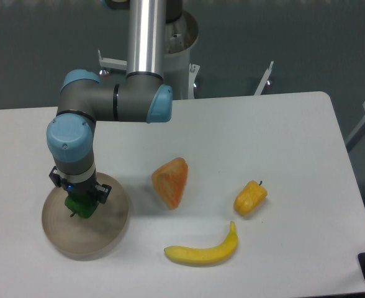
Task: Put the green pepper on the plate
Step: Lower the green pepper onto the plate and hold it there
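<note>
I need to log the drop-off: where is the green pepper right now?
In the camera view it is at the left, over the middle of the plate, with the gripper shut on the green pepper; whether it touches the plate is unclear.

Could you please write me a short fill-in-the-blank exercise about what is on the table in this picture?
1. The gripper holds the green pepper over the ___.
2. The fruit lying nearest the table's front edge is the ___.
3. The orange wedge lies between the plate and the ___ pepper.

Missing words: plate; banana; yellow
</note>
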{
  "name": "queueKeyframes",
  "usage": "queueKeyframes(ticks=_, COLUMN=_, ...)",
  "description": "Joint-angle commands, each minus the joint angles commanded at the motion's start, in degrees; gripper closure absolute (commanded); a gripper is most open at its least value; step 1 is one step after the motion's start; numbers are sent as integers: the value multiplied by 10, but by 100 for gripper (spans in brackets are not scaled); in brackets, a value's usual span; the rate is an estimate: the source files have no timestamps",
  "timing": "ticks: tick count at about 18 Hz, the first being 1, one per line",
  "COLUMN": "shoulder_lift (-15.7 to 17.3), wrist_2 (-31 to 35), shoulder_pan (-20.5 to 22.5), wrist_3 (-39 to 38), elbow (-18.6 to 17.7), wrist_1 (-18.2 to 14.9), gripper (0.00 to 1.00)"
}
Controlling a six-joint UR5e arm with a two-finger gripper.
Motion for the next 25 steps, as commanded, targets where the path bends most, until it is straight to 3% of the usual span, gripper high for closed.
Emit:
queueKeyframes(ticks=8, shoulder_lift=-18, wrist_2=9, shoulder_pan=-1, wrist_3=31, elbow=1, wrist_1=36, gripper=62)
queueKeyframes(ticks=25, shoulder_lift=-20, wrist_2=25, shoulder_pan=-2, wrist_3=55, elbow=0, wrist_1=35, gripper=60)
